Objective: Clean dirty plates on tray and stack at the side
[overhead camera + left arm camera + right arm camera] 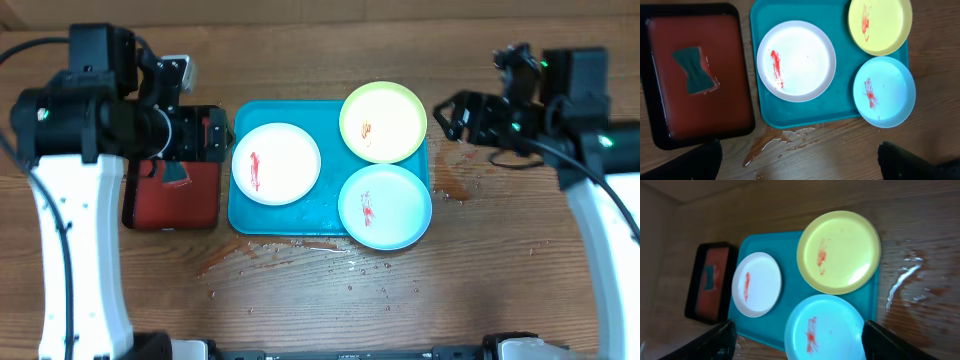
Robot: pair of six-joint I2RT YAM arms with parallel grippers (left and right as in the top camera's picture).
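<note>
The turquoise tray (pixel 330 218) lies mid-table with three plates on it. The white plate (pixel 276 163) is at its left, the yellow-green plate (pixel 383 121) at the back right, the light blue plate (pixel 385 207) at the front right. Each has a red smear. My left gripper (pixel 210 135) hovers open and empty left of the tray, above the dark red tray's far end. My right gripper (pixel 447 115) hovers open and empty just right of the yellow-green plate. The left wrist view shows the white plate (pixel 796 60), the tray (pixel 840 107) and the open jaws (pixel 800 167). The right wrist view shows the light blue plate (pixel 825 330) between its open jaws (pixel 800 345).
A dark red, black-rimmed tray (pixel 172 200) with a green sponge (pixel 694 70) on it lies left of the turquoise tray. Water is spilled on the wood in front of the tray (pixel 300 250) and to its right (pixel 455 182).
</note>
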